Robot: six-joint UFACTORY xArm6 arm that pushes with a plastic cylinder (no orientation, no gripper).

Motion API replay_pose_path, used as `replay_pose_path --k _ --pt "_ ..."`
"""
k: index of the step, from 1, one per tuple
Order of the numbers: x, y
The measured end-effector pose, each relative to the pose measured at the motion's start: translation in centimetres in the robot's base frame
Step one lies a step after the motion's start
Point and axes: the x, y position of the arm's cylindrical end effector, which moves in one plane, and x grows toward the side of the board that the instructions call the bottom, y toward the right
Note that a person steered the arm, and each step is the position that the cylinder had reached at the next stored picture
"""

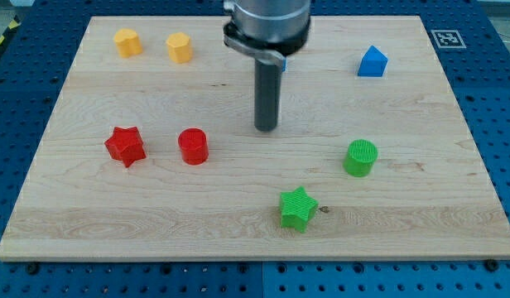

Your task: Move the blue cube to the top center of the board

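pale matt wooden board (238, 207); ridged plastic green cylinder (361, 157)

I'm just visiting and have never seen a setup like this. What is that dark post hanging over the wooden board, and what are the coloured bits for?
That post is the end of a robot arm: a plain rod. My tip slides on the board and pushes blocks; it holds nothing. One camera looks down at the board. On it lie two yellow blocks, a red star, a red cylinder, a green cylinder, a green star and a blue block. A bit of blue peeks from behind the rod. The tip touches no block.
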Motion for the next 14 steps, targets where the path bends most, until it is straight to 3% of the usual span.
replay_pose_path --k 2,4,5,6,8,9,10,11,12,14 --pt "-8.7 -1.5" --pt "-5.4 4.6" --pt "-8.2 6.8" --pt "-11.2 4.1" --pt "-7.6 3.7" --pt "-7.8 0.7" --pt "-10.3 -3.7" --pt "-14.4 -4.4" --pt "-14.9 -4.4" --pt "-8.2 -2.6"
